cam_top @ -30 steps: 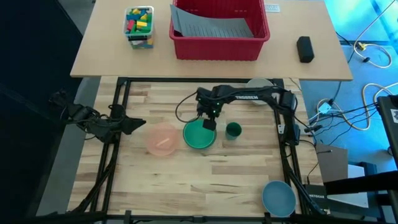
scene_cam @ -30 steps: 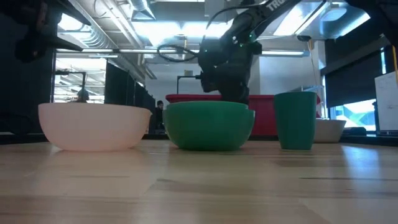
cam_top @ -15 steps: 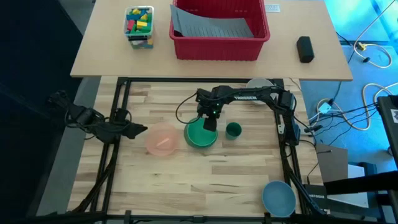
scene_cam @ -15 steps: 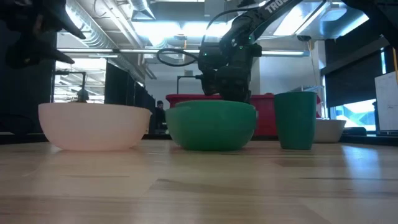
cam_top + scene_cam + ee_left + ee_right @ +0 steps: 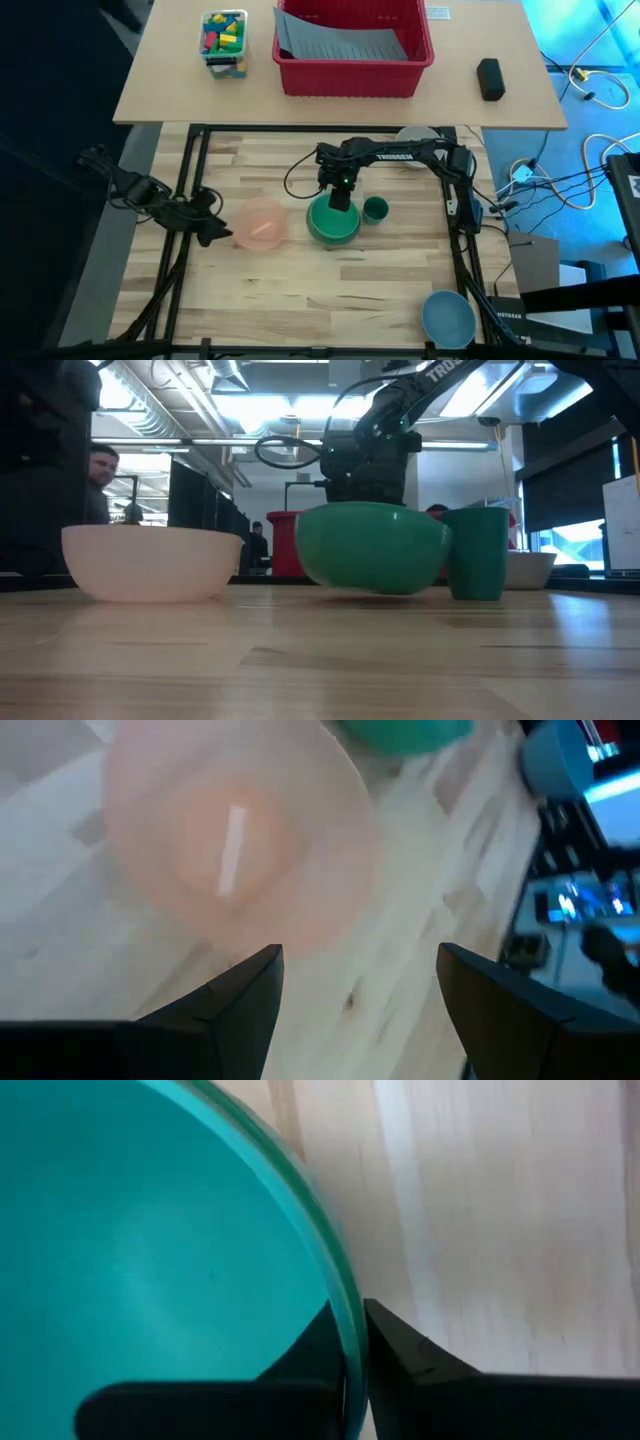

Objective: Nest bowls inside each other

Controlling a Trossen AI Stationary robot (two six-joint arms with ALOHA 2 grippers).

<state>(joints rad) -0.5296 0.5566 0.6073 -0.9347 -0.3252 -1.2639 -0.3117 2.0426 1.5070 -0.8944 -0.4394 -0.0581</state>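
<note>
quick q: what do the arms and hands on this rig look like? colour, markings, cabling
Both arms are dark, near black, slim and jointed. The right arm carries white TROSSEN lettering along its link, a small green light near the wrist, and a thin black cable looping off beside it. The right hand and left hand each end in two flat, dark, wedge-shaped fingers. No markings show on the left arm.

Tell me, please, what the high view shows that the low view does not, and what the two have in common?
Only the high view shows the light blue bowl near the table's front edge, the box of coloured blocks and the left gripper beside the pink bowl. Only the low view shows the green bowl tilted, one side lifted off the table, and people in the room behind. Both show the right gripper, jaws shut on the green bowl's rim, the pink bowl, the dark green cup and the red bin.
</note>
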